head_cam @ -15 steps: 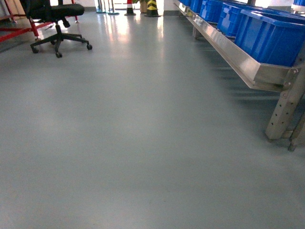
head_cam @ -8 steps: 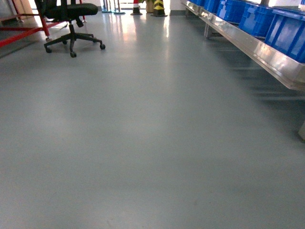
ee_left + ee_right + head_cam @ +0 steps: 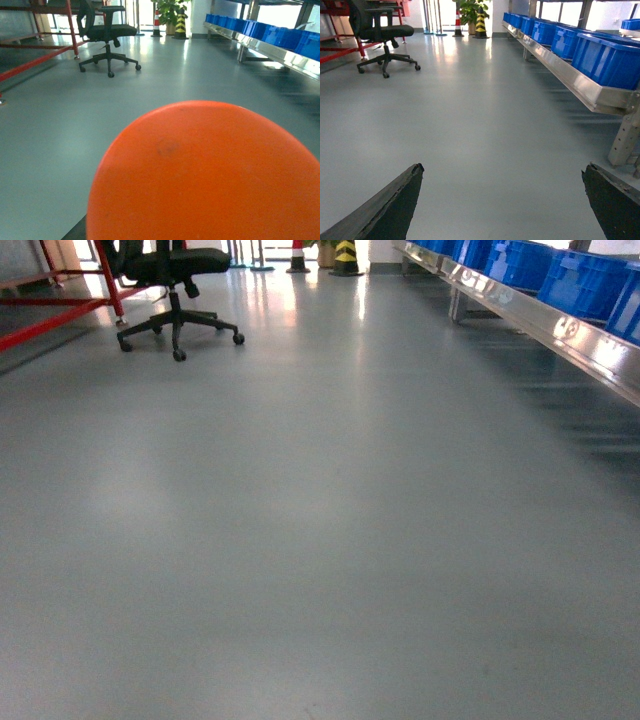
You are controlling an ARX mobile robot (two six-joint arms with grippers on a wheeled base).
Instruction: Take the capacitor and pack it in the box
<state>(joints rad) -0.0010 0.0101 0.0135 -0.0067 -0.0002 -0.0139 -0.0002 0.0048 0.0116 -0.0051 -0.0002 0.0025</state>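
Observation:
A big rounded orange object, which I take for the capacitor (image 3: 210, 175), fills the lower half of the left wrist view, right where my left gripper's jaws sit. It hides them, apart from a dark sliver of finger (image 3: 70, 234) against its lower left edge. In the right wrist view my right gripper (image 3: 502, 170) stands open, its two dark fingertips (image 3: 410, 187) far apart over bare grey floor. The box is out of view. Neither gripper shows in the head view.
A black office chair (image 3: 175, 290) stands at the far left beside a red frame (image 3: 50, 315). Along the right runs a steel bench (image 3: 560, 325) carrying blue bins (image 3: 610, 57), with a bench leg (image 3: 625, 135) close by. A striped cone (image 3: 297, 255) stands far ahead.
The head view has swung left: the chair has slid right in the picture, and the bench with its bins and near leg has moved off towards the right edge.

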